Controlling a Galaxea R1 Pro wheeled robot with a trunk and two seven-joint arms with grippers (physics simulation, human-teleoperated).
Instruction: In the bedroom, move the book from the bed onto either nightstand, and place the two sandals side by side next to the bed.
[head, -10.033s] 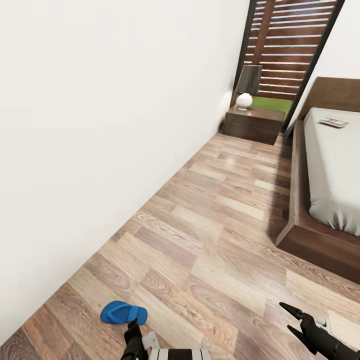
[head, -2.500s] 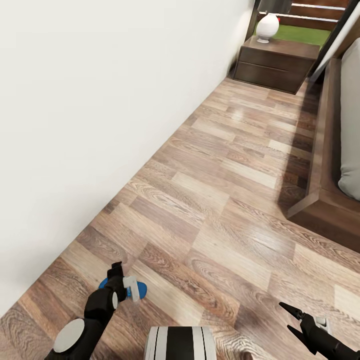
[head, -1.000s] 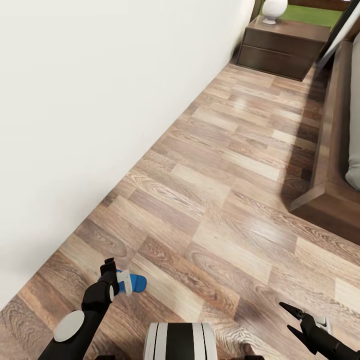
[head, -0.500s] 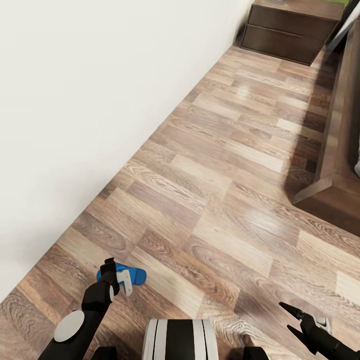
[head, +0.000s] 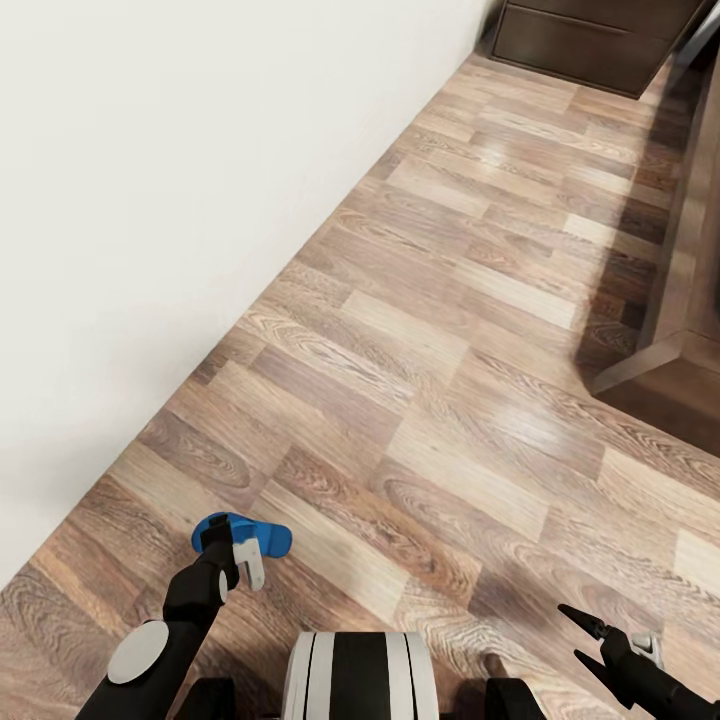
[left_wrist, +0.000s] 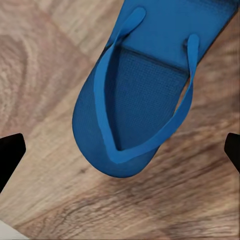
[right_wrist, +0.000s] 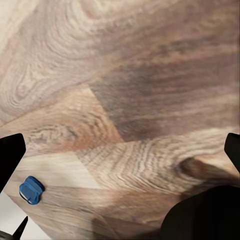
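One bright blue sandal (head: 262, 538) lies flat on the wood-plank floor close to the white wall. My left gripper (head: 232, 552) hangs right over it, open. In the left wrist view the sandal (left_wrist: 135, 95) fills the space between and beyond the two dark fingertips (left_wrist: 10, 155), straps up, and neither fingertip touches it. My right gripper (head: 575, 633) is open and empty low over bare floor. A small blue sandal (right_wrist: 31, 190) shows far off in the right wrist view. The book is out of view.
The bed's dark wooden frame corner (head: 665, 375) juts in at the right edge. The nightstand (head: 600, 35) stands at the far end against the wall (head: 150, 200). Open floor (head: 430, 380) runs between wall and bed. My base (head: 350, 675) sits at the bottom.
The head camera has tilted down, so the nightstand and bed have slid toward the picture's top and right. My left gripper stays over the sandal. The right arm has not moved.
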